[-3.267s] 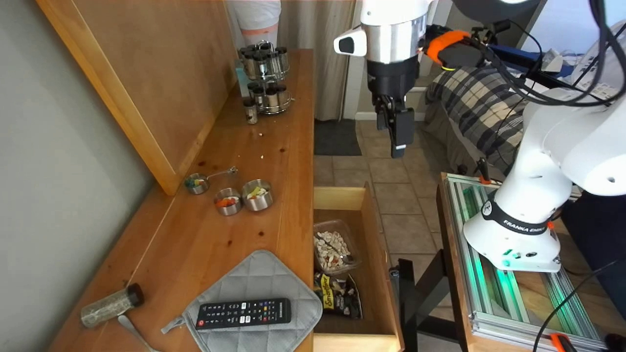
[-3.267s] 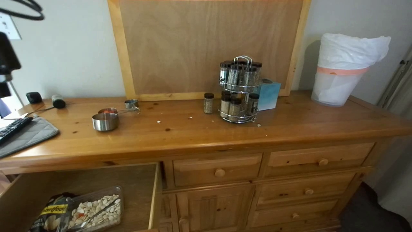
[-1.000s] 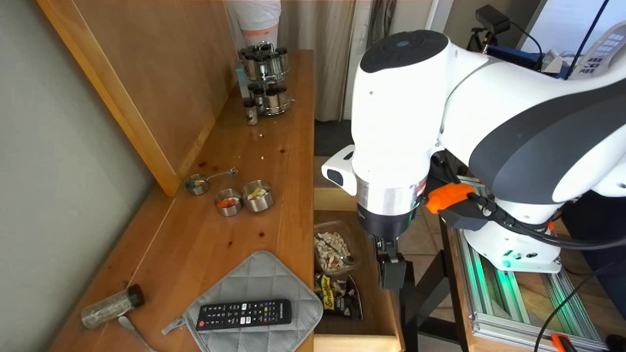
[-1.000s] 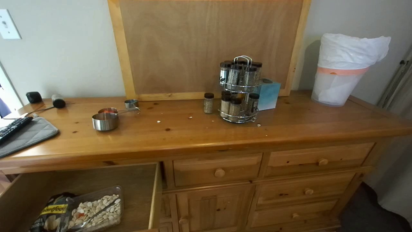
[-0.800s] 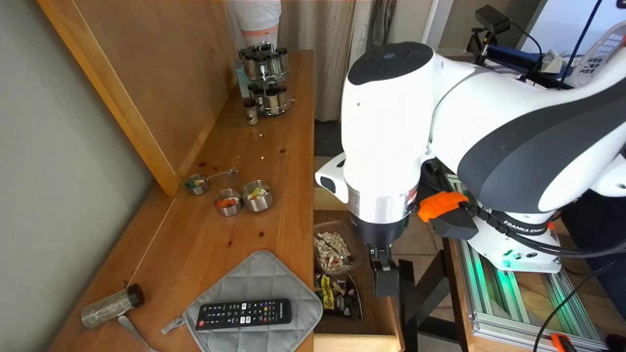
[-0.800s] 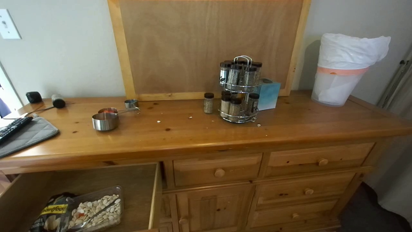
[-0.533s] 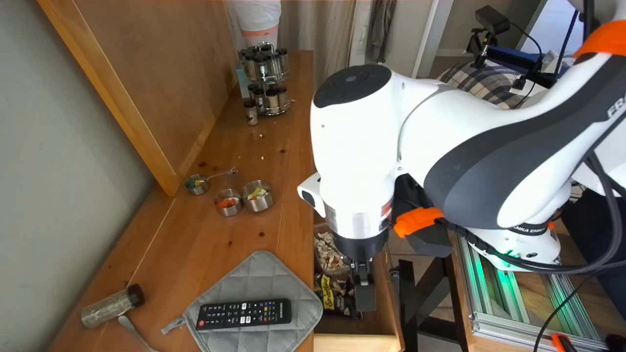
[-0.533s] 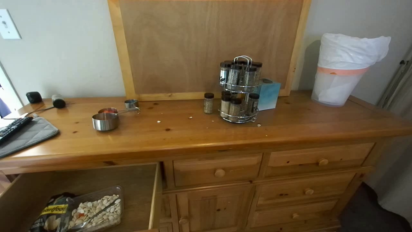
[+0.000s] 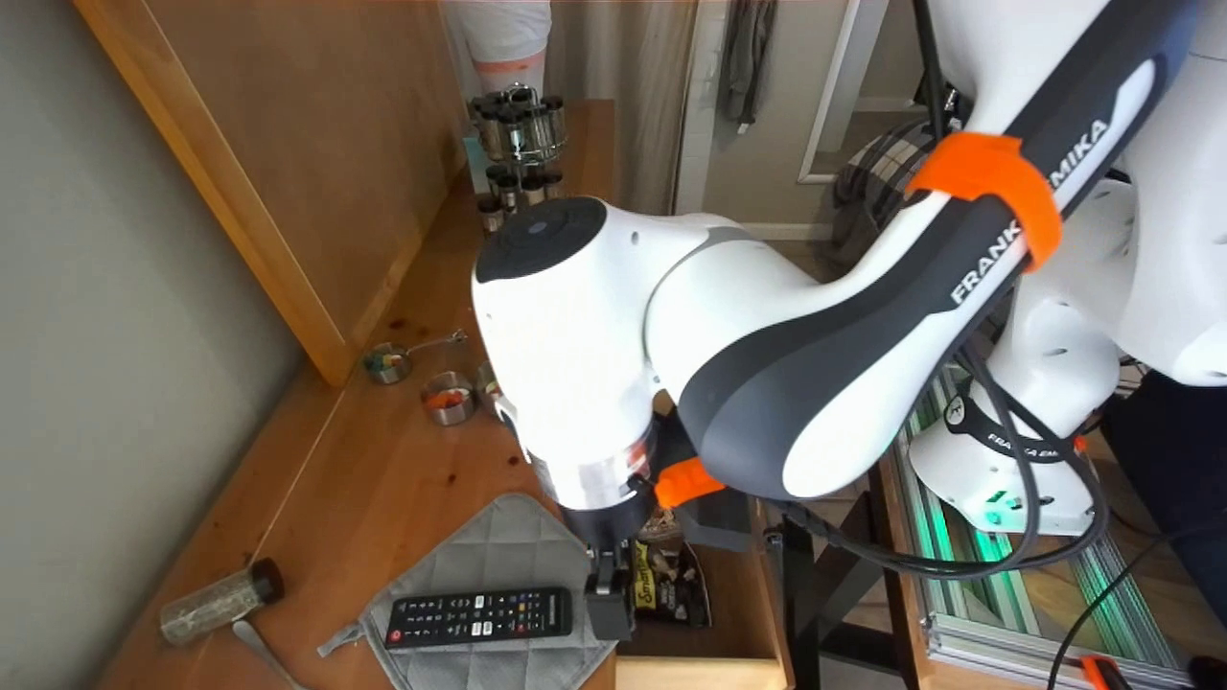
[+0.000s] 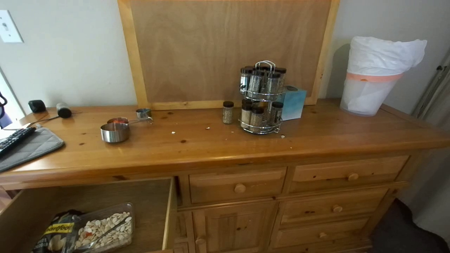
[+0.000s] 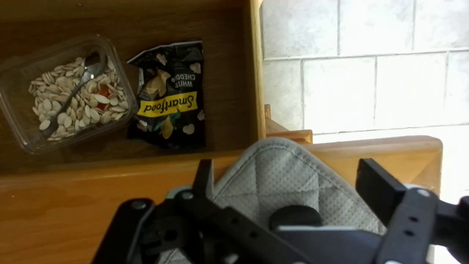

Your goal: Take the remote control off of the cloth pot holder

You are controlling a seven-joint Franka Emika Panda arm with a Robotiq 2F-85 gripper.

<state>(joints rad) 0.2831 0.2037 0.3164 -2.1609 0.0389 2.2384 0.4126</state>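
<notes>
A slim, bar-shaped black remote control, its rows of small light buttons facing up, lies flat on a grey, square, quilted cloth pot holder at the near end of a varnished wooden dresser, as both exterior views show. The black two-fingered gripper of a white-and-black robot arm hangs over the pot holder's corner at the dresser's edge, its fingers spread wide; its height above the cloth cannot be told. Near the cloth's looped corner, a clear, cylindrical, black-lidded jar lies on its side beside a grey metal handle. In a pulled-out wooden drawer, a black-and-yellow Smartfood bag sits beside a clear plastic tub of pale, flat seeds with a metal spoon. Farther along the dresser, three round metal measuring cups stand grouped. Beyond them, in an exterior view, a small upright jar stands beside a two-tier chrome rack filled with matching jars, a pale blue box just behind. A white lined bin stands at the far end.
</notes>
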